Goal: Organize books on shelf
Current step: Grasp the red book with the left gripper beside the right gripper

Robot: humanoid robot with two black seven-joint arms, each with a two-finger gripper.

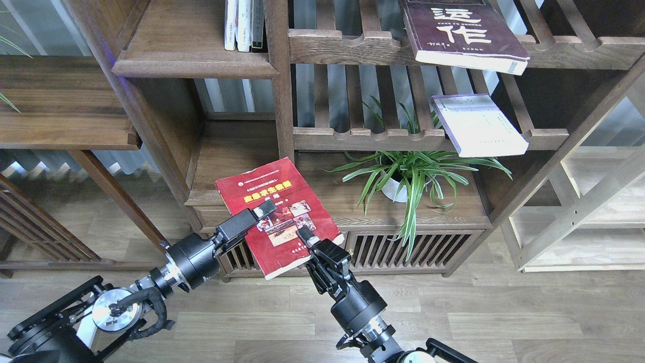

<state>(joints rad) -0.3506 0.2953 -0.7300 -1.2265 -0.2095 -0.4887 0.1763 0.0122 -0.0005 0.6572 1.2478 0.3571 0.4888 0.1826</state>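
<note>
The red book [274, 201] with cover photos is held tilted in front of the low cabinet, its far end over the lower board [352, 204]. My left gripper [263, 210] is partly open at its left edge, one finger lying across the cover. My right gripper [304, 236] is shut on its near right edge. The maroon book [461, 33] with white characters lies on the top slatted rack. The pale white-lavender book [478, 126] lies on the slatted rack below it. The solid dark-brown shelf [194, 63] is at the upper left.
Thin white-spined volumes [243, 25] stand at the right end of the upper-left shelf. A potted spider plant [410, 174] stands on the lower board, right of the red book. A lighter wooden frame [579, 212] stands at the right. Wood floor lies below.
</note>
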